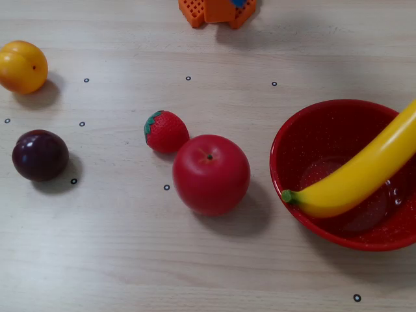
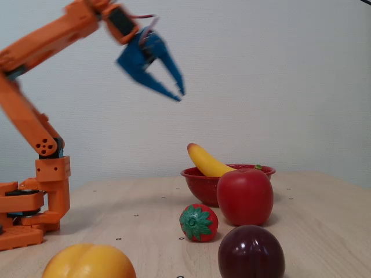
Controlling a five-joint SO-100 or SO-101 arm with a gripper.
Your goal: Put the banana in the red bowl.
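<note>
The yellow banana (image 1: pixel 361 175) lies across the red bowl (image 1: pixel 305 130) at the right of a fixed view, its green stem tip resting on the near rim and its other end running out of frame. In the other fixed view the banana (image 2: pixel 207 161) pokes up out of the red bowl (image 2: pixel 197 179) behind the apple. My blue gripper (image 2: pixel 178 94) hangs high in the air, up and to the left of the bowl, open with nothing between its fingers.
A red apple (image 1: pixel 210 174), a strawberry (image 1: pixel 166 131), a dark plum (image 1: pixel 39 155) and an orange-yellow fruit (image 1: pixel 23 66) stand on the wooden table. The arm's orange base (image 2: pixel 32 208) sits at the left.
</note>
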